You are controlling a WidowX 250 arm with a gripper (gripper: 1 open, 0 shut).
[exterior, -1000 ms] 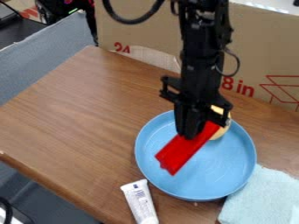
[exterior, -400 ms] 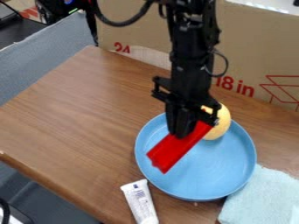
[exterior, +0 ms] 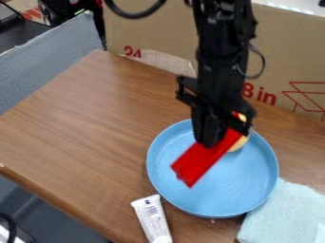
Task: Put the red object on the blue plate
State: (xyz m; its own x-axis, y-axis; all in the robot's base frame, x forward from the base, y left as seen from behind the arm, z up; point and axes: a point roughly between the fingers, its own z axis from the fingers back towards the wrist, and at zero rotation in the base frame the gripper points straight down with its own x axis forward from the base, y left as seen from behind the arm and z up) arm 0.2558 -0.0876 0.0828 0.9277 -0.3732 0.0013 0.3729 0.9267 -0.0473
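The tool is seen closed on the upper end of the red object, a long, narrow plastic bar hanging tilted over the blue plate; whether its lower end touches the plate cannot be told. The bar is judged light, stiff and smooth, so it may pivot when gripped at 1 end; a hold nearer its middle would steady it. A yellow-orange fruit sits at the plate's far rim. The plate rests on a brown wooden worktop, with a white tube and a pale teal cloth nearby and a cardboard box behind.
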